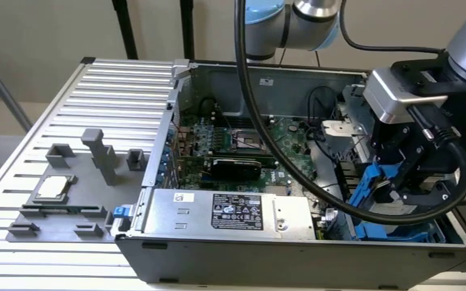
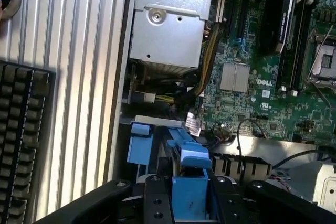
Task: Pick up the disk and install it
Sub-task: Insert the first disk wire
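The tool hung over the near right corner of the open computer case, on the exterior view's right, low between the case walls. It was clenched on the disk. In the wrist view the blue frame of the disk sat between the two black fingers, and both pressed it from the sides. The disk stood on its edge, nearly upright, with the tool above it. Its silver body was partly hidden by the tool, but some of it could be seen between the blue plastic parts. Just under the disk lay a blue drive bay at the bottom of the case. Whether the disk touched the bay, I cannot tell.

Beside the bay, toward the exterior view's left, a grey power supply box with a black label lay along the near wall. Behind it the green main board covered the case floor. A thick black cable ran in a curve across the case down to the tool.

The case stood on a ribbed metal counter. On the counter, well apart from the tool on the exterior view's left, were grey holders and a small square silver chip. In the wrist view a black keyboard lay on the counter beside the case.
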You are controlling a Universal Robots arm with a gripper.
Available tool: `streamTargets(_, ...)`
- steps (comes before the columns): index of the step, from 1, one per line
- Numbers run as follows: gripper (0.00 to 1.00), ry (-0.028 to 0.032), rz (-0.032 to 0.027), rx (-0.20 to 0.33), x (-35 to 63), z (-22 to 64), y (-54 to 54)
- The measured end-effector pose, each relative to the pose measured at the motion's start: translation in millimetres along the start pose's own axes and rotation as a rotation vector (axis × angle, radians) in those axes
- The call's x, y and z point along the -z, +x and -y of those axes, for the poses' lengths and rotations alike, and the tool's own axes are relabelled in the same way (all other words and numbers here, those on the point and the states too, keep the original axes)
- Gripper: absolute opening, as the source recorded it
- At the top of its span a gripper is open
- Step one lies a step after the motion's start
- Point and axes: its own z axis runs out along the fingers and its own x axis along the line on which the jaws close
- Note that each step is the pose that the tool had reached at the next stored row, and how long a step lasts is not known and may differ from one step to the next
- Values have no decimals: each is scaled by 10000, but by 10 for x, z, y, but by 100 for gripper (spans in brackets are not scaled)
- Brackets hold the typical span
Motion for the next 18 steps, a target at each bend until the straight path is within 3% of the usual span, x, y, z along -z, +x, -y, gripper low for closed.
streamTargets(7, 0, 14, 123, 3, -82, 42, 24)
streamTargets(11, 0, -14, 200, 0, -126, 42, 43)
streamTargets(18, 0, -82, 246, -5, -183, 40, 64)
